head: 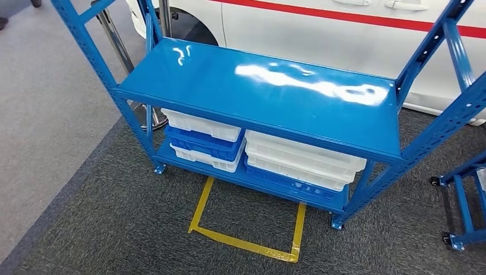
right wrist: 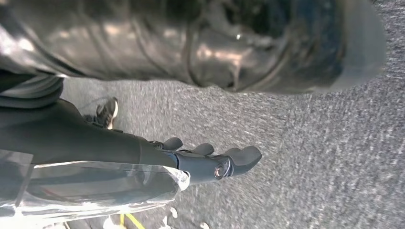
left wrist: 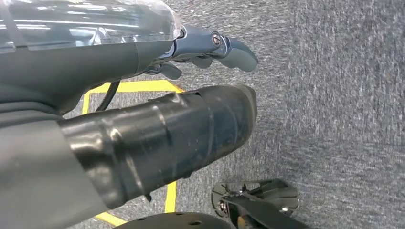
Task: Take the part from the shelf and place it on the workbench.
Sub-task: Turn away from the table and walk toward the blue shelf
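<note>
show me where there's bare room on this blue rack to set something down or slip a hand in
The upper shelf board is bare from upright to upright. The lower shelf is crowded: a left stack of white and blue bins and a right stack nearly fill it, leaving a narrow gap between the stacks. Both hands hang over carpet.

Dark grey carpet (head: 114, 229) is laid near, with a lighter grey floor (head: 40, 114) to the left. A yellow tape outline (head: 246, 240) is marked on the carpet. A white car (head: 321, 34) with a red stripe is parked close behind the rack, and ceiling light is reflected overhead.
</note>
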Motion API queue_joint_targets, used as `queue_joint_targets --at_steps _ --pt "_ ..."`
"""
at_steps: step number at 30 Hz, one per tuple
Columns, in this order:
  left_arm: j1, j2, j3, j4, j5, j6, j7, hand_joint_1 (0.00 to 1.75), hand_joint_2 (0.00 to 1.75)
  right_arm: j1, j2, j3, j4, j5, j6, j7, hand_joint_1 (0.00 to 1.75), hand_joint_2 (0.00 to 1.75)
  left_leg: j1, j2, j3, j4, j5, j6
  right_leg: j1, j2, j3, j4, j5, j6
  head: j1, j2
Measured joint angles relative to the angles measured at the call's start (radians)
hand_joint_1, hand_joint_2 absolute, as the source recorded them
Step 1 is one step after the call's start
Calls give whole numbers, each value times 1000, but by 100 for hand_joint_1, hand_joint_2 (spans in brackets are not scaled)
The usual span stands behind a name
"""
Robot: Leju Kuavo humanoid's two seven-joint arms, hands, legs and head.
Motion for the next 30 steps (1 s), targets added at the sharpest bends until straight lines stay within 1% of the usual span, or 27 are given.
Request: queue_joint_targets --at_steps 1,2,3,4,5,6,8,9,10,11,12,13,14,15,16,17,18,19,20,21,22,24,25,26,28,29,30 --pt "1 0 0 0 0 0 0 0 0 0 0 0 0 0 1 1 0 0 1 -1 2 -11 22 0 0 14 1 2 -1 1 0 0" --pt "1 0 0 0 0 0 0 0 0 1 0 0 0 0 2 1 0 0 2 -6 21 -61 61 0 -1 28 1 6 -2 3 0 0" --pt "1 0 0 0 0 0 0 0 0 1 0 0 0 0 2 2 0 0 5 -23 50 -132 99 2 -2 42 1 10 -5 7 0 0" --pt "1 0 0 0 0 1 0 0 0 0 1 0 0 0 2 2 0 0 7 -44 77 -197 126 4 -1 54 -2 18 -8 12 0 0" --pt "1 0 0 0 0 1 0 0 0 -1 2 0 0 0 2 2 0 0 8 -62 94 -241 139 6 -1 66 -7 24 -10 17 0 0" --pt "1 0 0 0 0 2 0 0 0 -1 2 0 0 0 3 2 0 0 7 -74 101 -261 139 9 -2 75 -12 27 -11 24 0 0" --pt "-2 0 0 0 -2 2 0 0 0 1 3 0 0 0 4 4 0 0 4 -62 104 -265 139 18 -4 93 -18 26 -8 38 0 0" --pt "-2 0 0 0 -4 2 0 0 0 3 3 0 1 1 5 5 0 0 5 -51 107 -270 142 26 -4 83 -21 30 -10 43 1 0" --pt "-3 0 0 0 -5 3 1 0 0 4 3 0 1 1 5 7 0 0 7 -40 110 -275 146 34 -4 61 -30 47 -21 47 2 0" --pt "-2 -1 0 0 -6 3 1 0 0 4 3 0 1 1 6 9 0 0 9 -28 112 -280 149 41 -3 33 -49 84 -44 51 3 0" --pt "-1 -1 0 0 -6 3 1 0 0 2 3 0 1 2 6 11 0 0 8 -14 113 -282 150 46 -3 1 -76 140 -74 54 4 0" --pt "0 -1 0 0 -6 3 1 0 0 1 3 0 1 2 6 12 0 0 7 -1 112 -282 149 48 -5 -16 -111 207 -106 57 5 0" --pt "2 -1 0 0 -6 3 2 0 0 0 3 0 1 3 6 12 0 0 6 13 112 -282 148 48 -6 -23 -143 268 -128 61 5 0" --pt "2 -1 0 0 -6 3 2 0 0 0 3 0 1 3 6 12 0 0 5 27 113 -282 146 48 -8 -27 -160 301 -132 63 5 0" --pt "2 -1 0 0 -6 3 2 0 0 1 3 0 1 3 6 12 0 0 5 39 115 -282 144 47 -9 -30 -158 296 -117 64 5 0" --pt "2 -1 0 0 -6 3 2 0 0 3 3 0 1 3 6 13 0 0 5 50 118 -282 141 45 -9 -36 -134 251 -87 63 5 0" --pt "1 -1 0 0 -7 3 2 0 0 3 3 0 1 3 6 14 0 0 5 58 122 -282 138 42 -8 -45 -96 180 -51 60 5 0" --pt "1 -1 0 0 -7 3 3 0 0 3 3 0 1 4 5 17 0 0 3 65 124 -281 134 37 -5 -55 -58 111 -26 55 5 0" --pt "0 -1 0 0 -7 3 3 0 0 2 3 0 1 5 5 22 0 0 2 70 126 -281 131 31 -2 -62 -32 60 -12 48 5 0" --pt "-2 -1 0 0 -9 3 3 0 0 2 3 0 2 8 4 32 0 0 0 73 128 -281 128 25 2 -65 -17 33 -9 42 4 0" --pt "-5 -1 -1 0 -10 3 4 0 0 3 3 0 2 12 5 44 0 0 -1 76 130 -281 126 19 6 -64 -15 27 -14 35 4 0" --pt "-10 -2 -1 0 -8 5 5 0 0 7 3 1 2 24 13 65 0 0 0 74 138 -282 123 8 4 -58 -13 22 -12 22 4 0" --pt "-10 -2 0 0 -4 6 5 0 44 8 3 3 2 32 19 72 0 0 2 62 137 -272 114 3 1 -56 -9 17 -11 15 4 0" --pt "-9 -2 0 0 0 8 5 0 87 8 3 5 2 40 25 79 0 0 3 45 125 -243 95 -1 -2 -53 -7 12 -8 9 4 0" --pt "-4 -1 2 0 5 10 4 0 175 8 4 11 2 54 34 91 0 0 5 11 69 -126 34 -7 -2 -46 -5 10 -8 -1 3 0" --pt "-2 -1 3 0 4 11 5 0 175 8 4 13 2 58 37 97 0 0 5 5 34 -59 7 -9 -1 -42 -5 11 -9 -3 3 0" --pt "0 -1 4 0 4 11 5 0 175 8 4 15 2 61 39 103 0 0 5 3 8 -13 -2 -10 1 -37 -5 13 -11 -5 3 0"
